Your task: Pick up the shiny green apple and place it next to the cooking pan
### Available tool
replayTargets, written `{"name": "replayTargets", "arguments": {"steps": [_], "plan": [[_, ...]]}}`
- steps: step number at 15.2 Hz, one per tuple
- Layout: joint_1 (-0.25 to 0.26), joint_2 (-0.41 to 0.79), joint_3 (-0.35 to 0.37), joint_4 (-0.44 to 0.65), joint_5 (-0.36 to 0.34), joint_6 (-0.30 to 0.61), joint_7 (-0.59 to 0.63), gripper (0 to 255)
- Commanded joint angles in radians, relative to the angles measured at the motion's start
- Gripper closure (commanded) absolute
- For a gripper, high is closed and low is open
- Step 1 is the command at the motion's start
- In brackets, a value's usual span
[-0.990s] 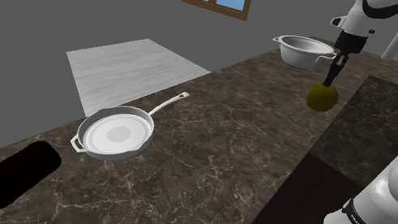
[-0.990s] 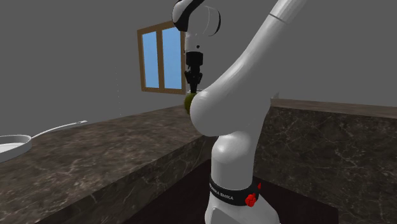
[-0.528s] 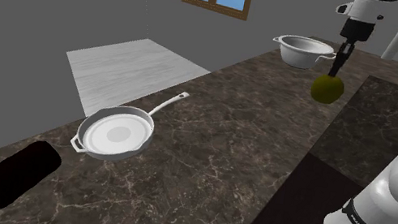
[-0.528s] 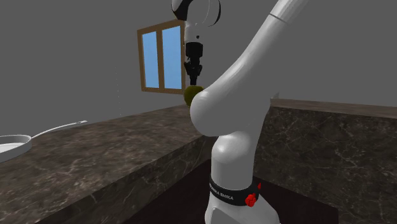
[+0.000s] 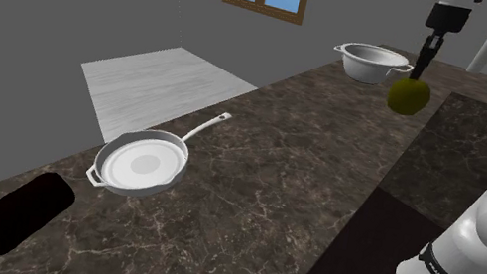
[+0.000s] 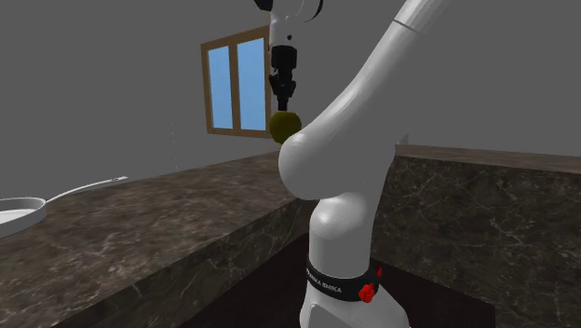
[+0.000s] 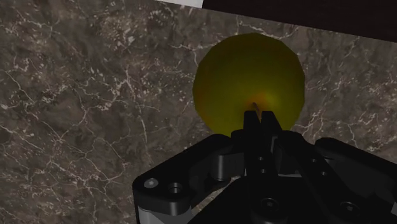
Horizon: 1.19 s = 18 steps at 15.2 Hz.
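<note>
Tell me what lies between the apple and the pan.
Nothing: in the shoulder view the stretch of dark marbled counter between the apple and the pan is bare; the pot stands off that line.

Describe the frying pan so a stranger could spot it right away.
Start at the dark veined counter. Toward the shoulder view's lower left lies the frying pan. It is shallow with one long handle, unlike the deep two-handled pot at the far end.

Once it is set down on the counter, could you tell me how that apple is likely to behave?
The apple looks almost round, so it would probably roll on the flat veined counter. Its skin looks smooth, and the gripper pinches only its top, so it may swing or slip.
</note>
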Motion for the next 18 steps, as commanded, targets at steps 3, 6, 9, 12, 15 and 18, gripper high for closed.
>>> {"name": "replayTargets", "arguments": {"steps": [3, 6, 9, 12, 15, 18], "plan": [[0.004, 0.013, 0.005, 0.063, 0.007, -0.050, -0.003, 255], [0.035, 0.077, 0.038, 0.098, 0.044, -0.026, 0.047, 255], [0.064, 0.148, 0.068, 0.144, 0.079, -0.004, 0.093, 255], [0.091, 0.224, 0.095, 0.200, 0.111, 0.013, 0.135, 255], [0.116, 0.305, 0.119, 0.268, 0.141, 0.025, 0.174, 255], [0.139, 0.391, 0.141, 0.348, 0.167, 0.030, 0.211, 255]]}}
